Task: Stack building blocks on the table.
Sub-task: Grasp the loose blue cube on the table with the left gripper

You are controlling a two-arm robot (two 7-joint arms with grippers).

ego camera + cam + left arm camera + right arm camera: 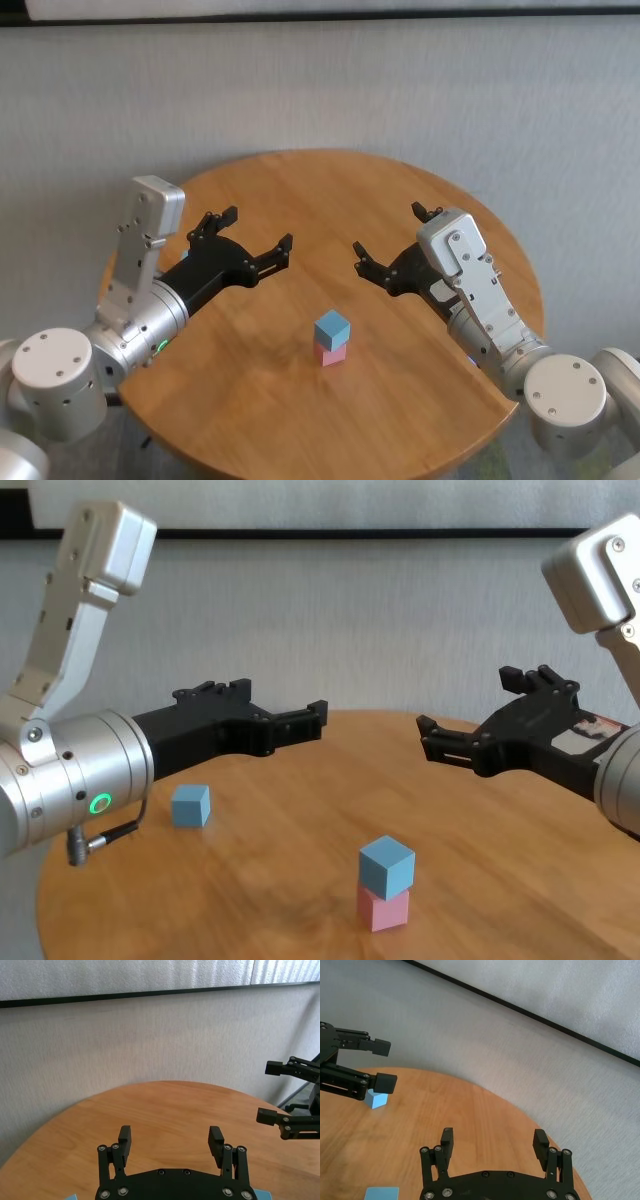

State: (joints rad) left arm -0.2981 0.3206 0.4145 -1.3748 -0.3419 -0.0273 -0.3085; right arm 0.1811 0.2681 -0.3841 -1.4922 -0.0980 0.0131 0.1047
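stack: blue cube (387, 865) sits on the pink cube (383, 907), slightly twisted, near the table's (400, 190) middle, a little toward the front
loose cube: second blue block (190, 805) lies well to the left of the stack, beneath the left arm
left gripper (252, 239): jaws spread, empty, hovering left of the stack
right gripper (395, 240): jaws spread, empty, right of the stack
handling: likely light, rigid, matte; pinch two opposite flat faces, gently, since the stack could topple

Both arms are wearing brushed silver casings with round capped joints and boxy upper links dotted with small screws, the left arm (75, 765) showing a glowing green ring and a short grey cable, each ending in matte black, screw-studded fingers.
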